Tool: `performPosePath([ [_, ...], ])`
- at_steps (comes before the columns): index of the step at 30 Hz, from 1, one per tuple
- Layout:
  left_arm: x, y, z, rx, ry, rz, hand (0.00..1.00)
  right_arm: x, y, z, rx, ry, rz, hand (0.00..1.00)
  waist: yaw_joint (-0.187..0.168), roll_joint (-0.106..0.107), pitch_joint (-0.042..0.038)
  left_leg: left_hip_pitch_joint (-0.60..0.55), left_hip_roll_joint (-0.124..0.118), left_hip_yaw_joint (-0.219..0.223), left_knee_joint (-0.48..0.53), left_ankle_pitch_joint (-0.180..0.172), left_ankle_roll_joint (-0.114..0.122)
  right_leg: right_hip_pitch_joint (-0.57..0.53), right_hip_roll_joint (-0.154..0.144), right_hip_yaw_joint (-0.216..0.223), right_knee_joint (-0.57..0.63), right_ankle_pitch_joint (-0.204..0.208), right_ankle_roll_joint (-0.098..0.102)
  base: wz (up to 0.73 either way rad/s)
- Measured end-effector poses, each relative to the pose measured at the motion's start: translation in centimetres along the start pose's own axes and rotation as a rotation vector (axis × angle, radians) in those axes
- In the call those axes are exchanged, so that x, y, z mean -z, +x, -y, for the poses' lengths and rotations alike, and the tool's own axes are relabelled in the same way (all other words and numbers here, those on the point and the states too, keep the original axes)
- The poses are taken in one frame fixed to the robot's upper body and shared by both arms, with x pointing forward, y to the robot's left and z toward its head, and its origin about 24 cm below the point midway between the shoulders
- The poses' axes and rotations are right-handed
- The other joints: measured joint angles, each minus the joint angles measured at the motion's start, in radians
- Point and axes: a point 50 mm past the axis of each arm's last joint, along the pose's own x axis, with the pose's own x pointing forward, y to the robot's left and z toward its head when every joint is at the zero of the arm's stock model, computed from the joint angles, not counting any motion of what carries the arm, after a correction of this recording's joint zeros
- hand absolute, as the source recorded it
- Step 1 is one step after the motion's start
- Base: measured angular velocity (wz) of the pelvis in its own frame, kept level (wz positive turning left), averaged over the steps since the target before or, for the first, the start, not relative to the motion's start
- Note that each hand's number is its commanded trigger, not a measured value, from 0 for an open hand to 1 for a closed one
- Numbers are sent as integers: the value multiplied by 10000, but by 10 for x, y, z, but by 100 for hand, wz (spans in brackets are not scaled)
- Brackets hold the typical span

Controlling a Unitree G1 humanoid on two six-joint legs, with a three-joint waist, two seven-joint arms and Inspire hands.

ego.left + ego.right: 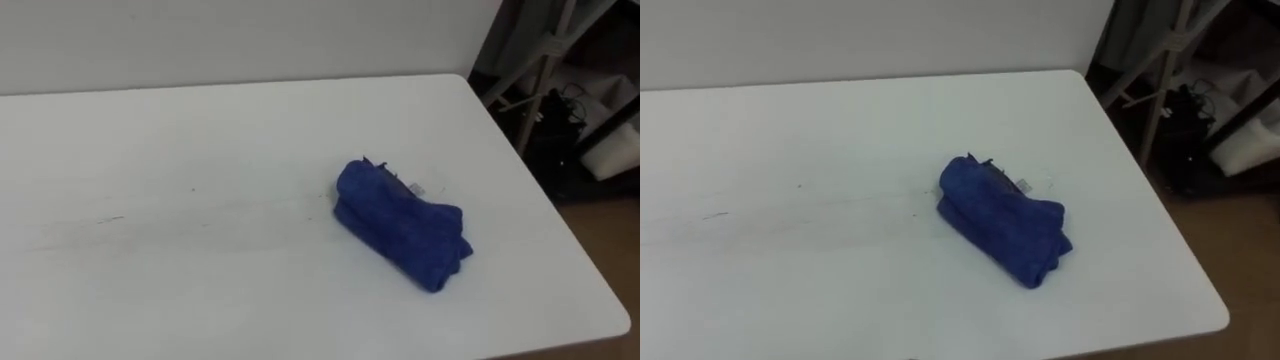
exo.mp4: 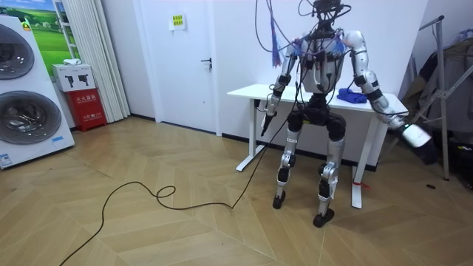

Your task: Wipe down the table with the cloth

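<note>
Eye views: head stereo pair, close, angled steeply down onto white table (image 1: pixel 200 210), facing far edge and wall (image 1: pixel 200 40). Slight lateral offset: blue cloth (image 1: pixel 400 225) lies further left in right eye view. Shared: tabletop, cloth, table's right end, metal stand (image 1: pixel 545 75).
Room view: standing camera, well off, behind robot, facing table and wall. Shares table and cloth with eye views.
</note>
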Motion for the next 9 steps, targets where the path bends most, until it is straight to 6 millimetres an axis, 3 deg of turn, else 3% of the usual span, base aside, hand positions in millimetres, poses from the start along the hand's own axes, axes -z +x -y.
performPosePath([
  [2,-3,2,13,319,529,-91,0,8,-8,-25,-1068,-892,-187,0,172,169,0,42,3,-1,44,-76,12,-10,-3,8,6,-21,30,0],
  [4,-3,2,16,382,843,-96,0,3,-13,-40,-1719,-1429,90,0,238,260,-10,41,0,-1,55,-83,14,-4,0,11,22,-7,25,0],
  [9,4,2,17,104,2097,-401,0,-14,-20,-60,-2606,-3293,1204,0,460,320,-4,78,-8,-60,98,-79,16,168,2,-14,8,3,10,3],
])
